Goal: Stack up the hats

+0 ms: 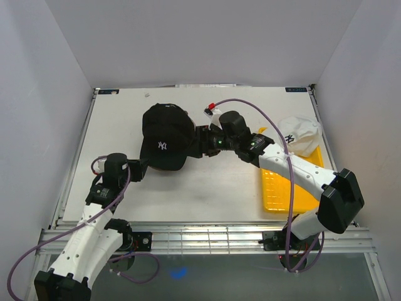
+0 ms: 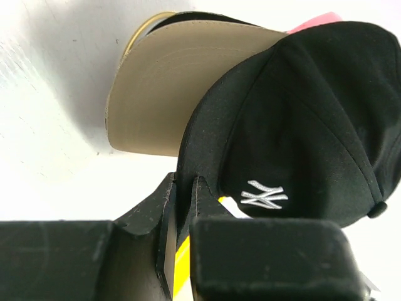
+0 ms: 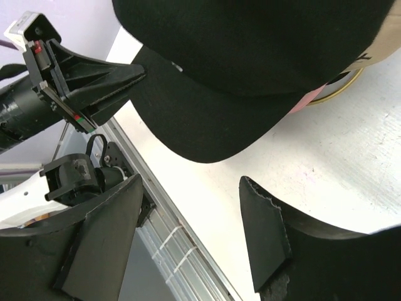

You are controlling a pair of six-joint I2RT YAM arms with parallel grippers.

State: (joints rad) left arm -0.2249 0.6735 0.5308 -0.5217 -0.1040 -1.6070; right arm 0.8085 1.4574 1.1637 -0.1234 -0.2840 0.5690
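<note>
Four caps: the black cap (image 1: 165,135), white NY in front, tops the tan cap (image 2: 175,94) and pink cap (image 2: 313,22) mid surface (image 1: 213,188); the white cap (image 1: 299,135) lies on the yellow tray (image 1: 282,188). Left claw (image 2: 185,188) pinches the black brim; right claw (image 3: 191,182) gapes empty beside it

Bright, even light from overhead fills the booth. In the left wrist view the bench (image 2: 50,94) burns out to white glare from 8 to 11 o'clock, and the close fingers (image 2: 160,213) look soft. The black cap (image 1: 166,125) swallows nearly all detail.
</note>
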